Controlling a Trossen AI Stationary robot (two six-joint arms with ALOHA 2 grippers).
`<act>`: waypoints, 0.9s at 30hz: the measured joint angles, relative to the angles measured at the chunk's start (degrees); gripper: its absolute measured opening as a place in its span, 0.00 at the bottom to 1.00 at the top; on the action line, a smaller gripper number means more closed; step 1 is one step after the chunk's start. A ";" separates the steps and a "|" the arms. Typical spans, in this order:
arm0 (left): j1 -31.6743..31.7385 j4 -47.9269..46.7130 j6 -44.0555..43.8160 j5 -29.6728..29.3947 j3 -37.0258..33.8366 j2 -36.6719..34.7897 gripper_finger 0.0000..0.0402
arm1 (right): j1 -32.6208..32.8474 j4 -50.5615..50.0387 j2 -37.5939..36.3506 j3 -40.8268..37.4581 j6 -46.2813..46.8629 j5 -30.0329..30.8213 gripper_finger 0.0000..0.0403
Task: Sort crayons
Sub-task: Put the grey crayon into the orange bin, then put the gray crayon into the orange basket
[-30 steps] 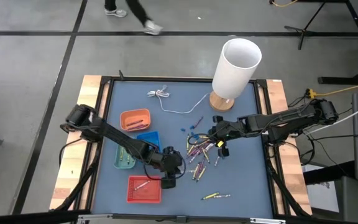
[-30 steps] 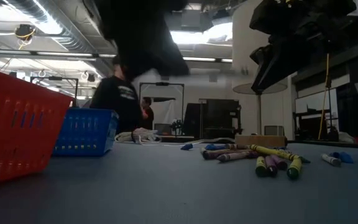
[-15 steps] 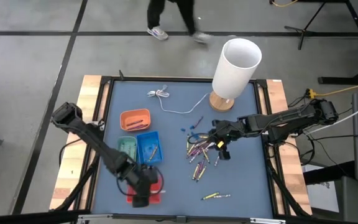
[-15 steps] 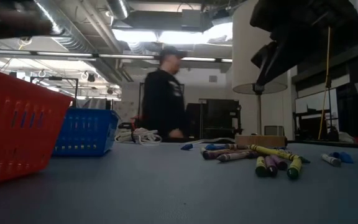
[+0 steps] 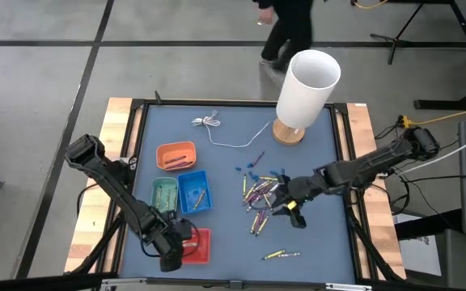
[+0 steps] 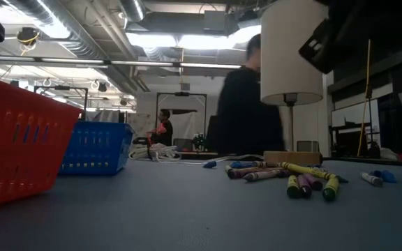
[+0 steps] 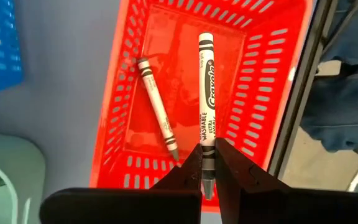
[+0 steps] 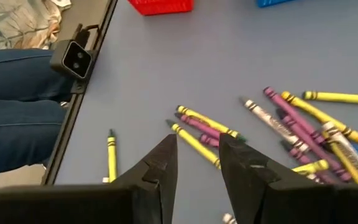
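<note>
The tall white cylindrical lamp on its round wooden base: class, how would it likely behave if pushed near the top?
The tall white cylindrical lamp would probably tip rather than slide: it looks tall for the round wooden base. It likely feels light for its size, since the shade appears hollow. The thin white cable might tug back.

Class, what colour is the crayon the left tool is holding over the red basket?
White, with black bands and lettering: the held crayon, best seen in the left wrist view.

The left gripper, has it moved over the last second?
Yes. In the high view the left gripper has swung from beside the blue tray to the red tray, now at its left edge, shut on a white crayon.
</note>
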 joint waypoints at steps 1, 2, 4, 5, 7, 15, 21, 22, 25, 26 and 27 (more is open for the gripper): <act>0.00 -0.34 0.01 -0.01 0.00 0.00 0.02 | 1.28 -0.02 0.00 0.00 0.71 1.00 0.29; 0.00 -0.66 0.02 -0.01 -0.01 0.00 0.02 | 2.45 -0.02 0.00 0.00 1.65 1.89 0.29; 0.00 -0.60 0.02 0.00 -0.04 0.00 0.02 | 4.74 -0.05 0.00 0.00 3.24 3.44 0.29; 0.00 -0.59 0.02 0.01 -0.04 0.00 0.02 | 5.82 -0.05 0.00 0.00 3.96 4.09 0.29; 0.00 -0.59 0.02 -0.01 -0.04 0.00 0.02 | 7.91 -0.05 0.00 0.00 5.41 5.18 0.29; 0.00 -0.57 -0.02 -2.57 -0.04 0.00 0.08 | 14.76 -0.29 0.03 0.00 9.64 10.08 0.29; 0.27 -0.53 0.02 -5.78 -0.04 0.00 0.22 | 19.01 0.00 1.18 0.00 15.06 11.37 0.29; 0.30 -0.52 0.02 -5.88 -0.04 0.00 0.23 | 19.82 -0.02 1.66 0.00 15.72 11.48 0.29; 0.55 -0.35 0.00 -5.91 -0.04 0.00 0.25 | 21.98 0.40 3.73 0.00 18.31 11.48 0.29; 0.57 -0.31 0.00 -5.91 -0.04 0.00 0.26 | 22.75 0.78 4.54 0.00 18.96 11.46 0.29; 0.57 -0.31 0.00 -5.91 -0.04 0.00 0.26 | 23.50 1.15 5.45 0.00 19.58 11.47 0.29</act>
